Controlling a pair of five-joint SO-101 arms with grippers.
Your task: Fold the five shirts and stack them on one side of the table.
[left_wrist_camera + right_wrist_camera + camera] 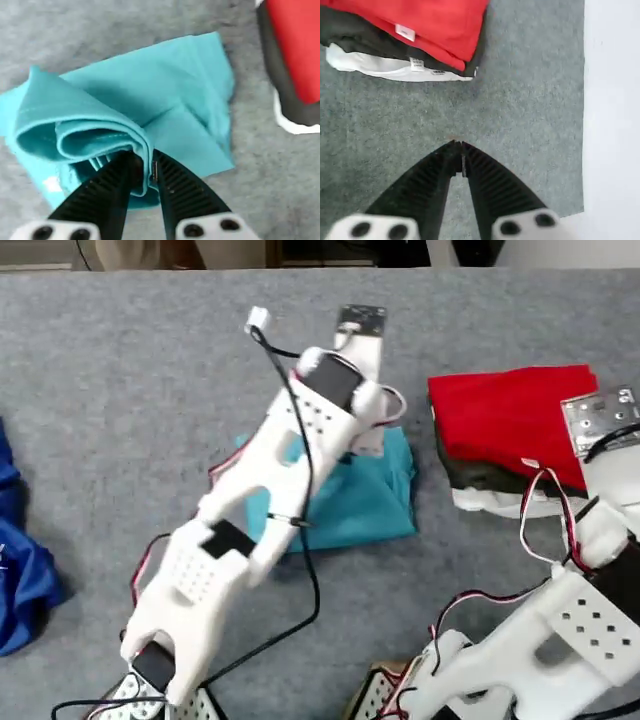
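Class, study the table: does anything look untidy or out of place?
The blue shirt lies crumpled at the edge of the table, far from the red-topped stack. The teal shirt is bunched, a fold pinched in the left gripper.

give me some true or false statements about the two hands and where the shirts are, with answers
1. The left hand is shut on a fold of the teal shirt. True.
2. The red shirt lies on top of a black shirt and a white shirt. True.
3. The right hand holds the red shirt. False: it is shut on nothing, over bare table beside that pile.
4. The blue shirt lies folded on the red shirt. False: it lies bunched at the opposite side of the table, apart from the others.
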